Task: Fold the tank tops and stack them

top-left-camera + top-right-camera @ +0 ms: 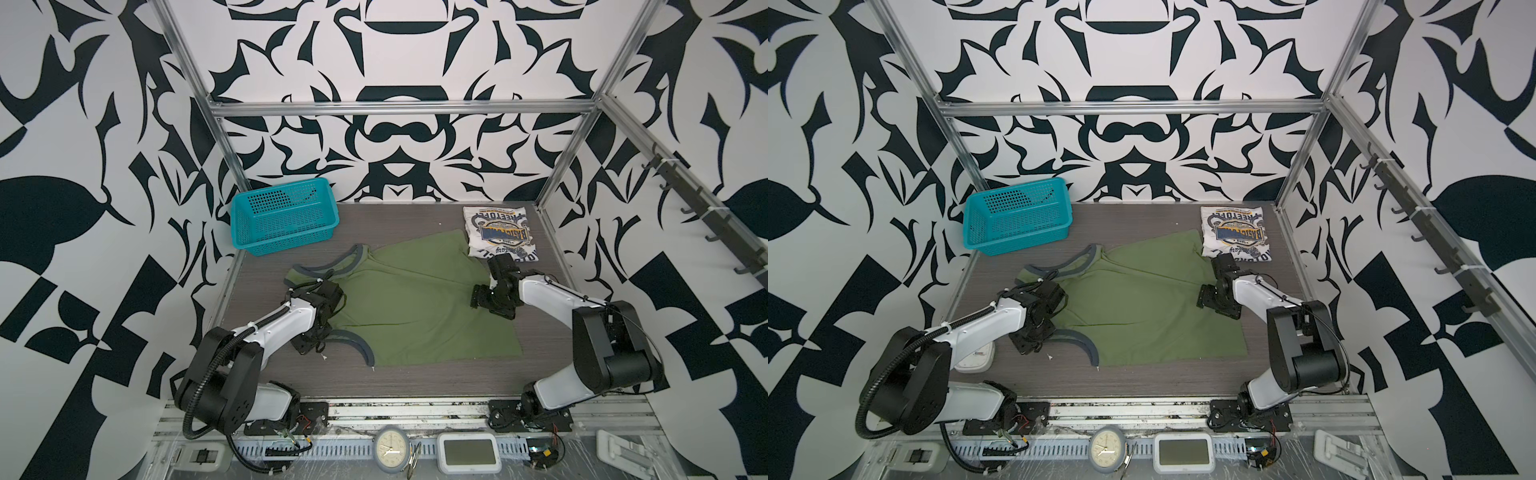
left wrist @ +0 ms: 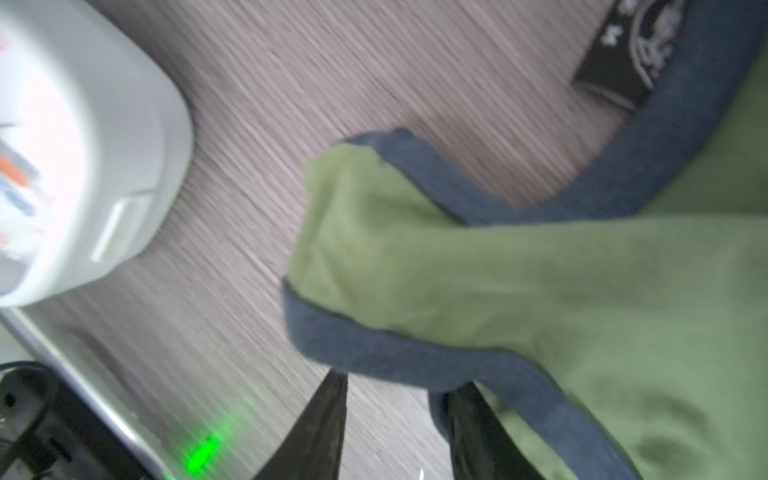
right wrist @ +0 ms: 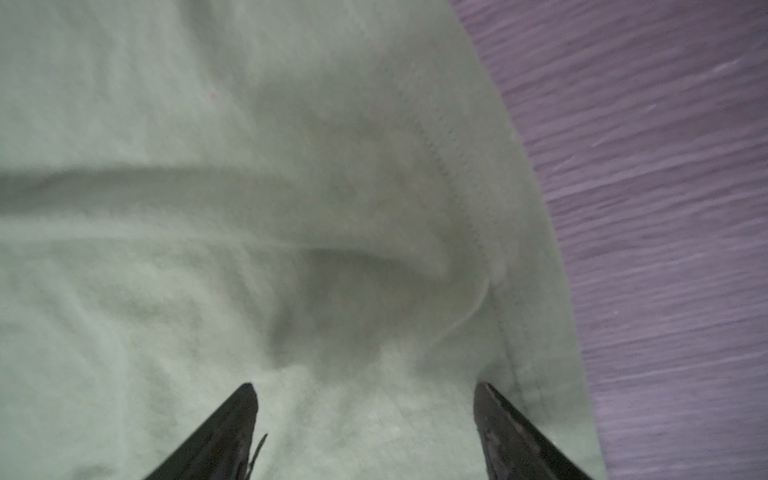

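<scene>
Right gripper (image 3: 363,386), jaws wide, hovers over the limp, light olive tank top (image 1: 415,299); its stitched hem (image 3: 465,199) looks the surest pinch.

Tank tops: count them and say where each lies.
2. The white tank top lies folded at the far right; the olive green tank top lies spread across the middle.
</scene>
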Robot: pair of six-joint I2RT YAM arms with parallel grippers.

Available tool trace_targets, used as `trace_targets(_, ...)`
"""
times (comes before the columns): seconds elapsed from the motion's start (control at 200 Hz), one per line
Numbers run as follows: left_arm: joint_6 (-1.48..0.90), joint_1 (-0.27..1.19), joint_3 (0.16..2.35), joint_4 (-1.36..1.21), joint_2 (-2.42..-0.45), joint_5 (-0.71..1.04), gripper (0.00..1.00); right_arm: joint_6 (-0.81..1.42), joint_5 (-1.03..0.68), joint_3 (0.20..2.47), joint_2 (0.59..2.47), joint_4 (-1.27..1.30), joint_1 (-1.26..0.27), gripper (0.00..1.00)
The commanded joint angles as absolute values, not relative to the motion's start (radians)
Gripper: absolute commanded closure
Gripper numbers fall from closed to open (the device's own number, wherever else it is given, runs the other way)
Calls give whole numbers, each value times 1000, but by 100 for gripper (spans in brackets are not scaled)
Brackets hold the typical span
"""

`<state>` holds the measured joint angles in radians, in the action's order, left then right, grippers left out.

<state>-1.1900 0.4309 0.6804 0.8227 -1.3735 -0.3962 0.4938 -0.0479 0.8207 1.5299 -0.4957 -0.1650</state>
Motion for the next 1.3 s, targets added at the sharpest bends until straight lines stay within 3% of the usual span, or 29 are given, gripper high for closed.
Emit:
trace_targets(0.0,-1225,379,658,872,-1337,-456,57,491,-48,815,1501,-494,-160,16)
trace_targets(0.22,-1196,214,564,769,-1224,-375,57,492,-32,811,1493,-508,-149,16)
trace_targets(0.41,-1196,210,563,757,-1163,-356,55,507,-54,797,1525,-507,-138,16)
trace_targets(0.58,-1195,210,563,774,-1169,-376,57,524,-190,783,1555,-444,-153,19)
trace_targets(0.835,-1216,208,555,786,-1137,-422,60,533,-160,813,1635,-460,-189,21)
trace_targets(1.08,-1206,156,522,772,-1114,-410,57,588,-272,734,1644,-403,-30,25)
trace_targets(1.3,-1202,106,507,767,-1113,-387,54,618,-245,703,1599,-393,16,24)
